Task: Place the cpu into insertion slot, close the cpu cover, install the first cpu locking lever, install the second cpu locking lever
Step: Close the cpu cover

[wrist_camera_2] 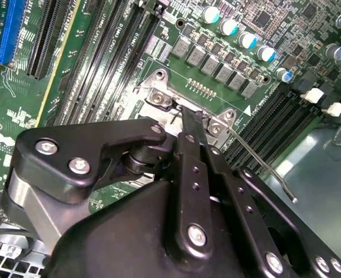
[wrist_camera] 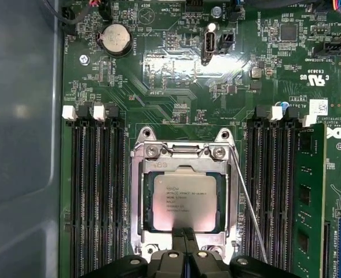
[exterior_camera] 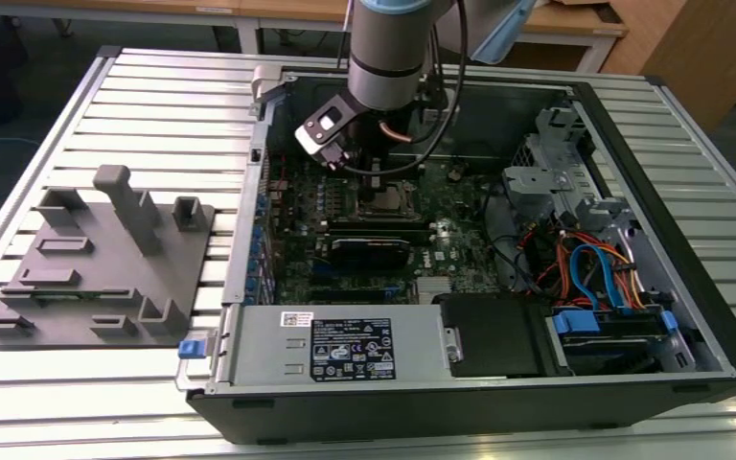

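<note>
1. The gripper [wrist_camera: 184, 233] has its two fingertips pressed together with nothing between them. In the first wrist view they rest at the near edge of the cpu cover [wrist_camera: 138, 202].
2. The cpu [wrist_camera: 184, 197] lies flat in the insertion slot [exterior_camera: 389, 199], its grey top showing through the window of the cpu cover, which is folded down around it.
3. Just beside the cover, a thin wire locking lever [wrist_camera: 248, 202] angles away from the socket towards the memory slots [wrist_camera: 274, 191], so I judge it unlatched; nothing clamps the cover yet.
4. Risk: with only the closed tips bearing on the frame's edge, a slight sideways slide could take them off the metal and let the cover lift.
5. Risk: uneven pressure on one edge might tilt the chip in its seat.
6. Risk: the free lever could snag the white slot clips [wrist_camera: 274, 112] nearby.
7. Farther off lie a green memory module [wrist_camera: 309, 191] and a coin battery [wrist_camera: 115, 38].
8. In the exterior view the computer case [exterior_camera: 675, 287] sits on a slatted table [exterior_camera: 150, 96], with a grey fixture [exterior_camera: 100, 268] at the exterior view's left.
</note>
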Action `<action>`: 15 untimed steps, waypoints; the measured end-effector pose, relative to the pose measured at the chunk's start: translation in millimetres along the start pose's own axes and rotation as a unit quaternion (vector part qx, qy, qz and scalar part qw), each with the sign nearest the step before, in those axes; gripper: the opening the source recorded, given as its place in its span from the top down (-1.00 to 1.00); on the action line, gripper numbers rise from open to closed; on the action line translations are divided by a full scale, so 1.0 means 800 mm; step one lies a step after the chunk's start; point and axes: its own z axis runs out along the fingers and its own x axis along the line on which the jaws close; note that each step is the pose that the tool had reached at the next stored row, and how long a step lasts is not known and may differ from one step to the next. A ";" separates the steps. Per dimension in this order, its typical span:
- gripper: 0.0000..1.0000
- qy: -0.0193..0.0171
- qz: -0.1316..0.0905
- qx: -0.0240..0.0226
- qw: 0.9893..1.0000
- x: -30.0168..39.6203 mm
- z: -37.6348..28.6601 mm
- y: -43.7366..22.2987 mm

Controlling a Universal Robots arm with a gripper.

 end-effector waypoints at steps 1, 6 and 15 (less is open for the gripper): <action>0.80 0.000 0.000 0.000 1.000 0.0000 0.0000 -0.0001; 0.80 0.000 0.000 0.000 1.000 0.0003 -0.0028 -0.0002; 0.80 0.000 0.000 0.000 1.000 0.0004 -0.0087 0.0042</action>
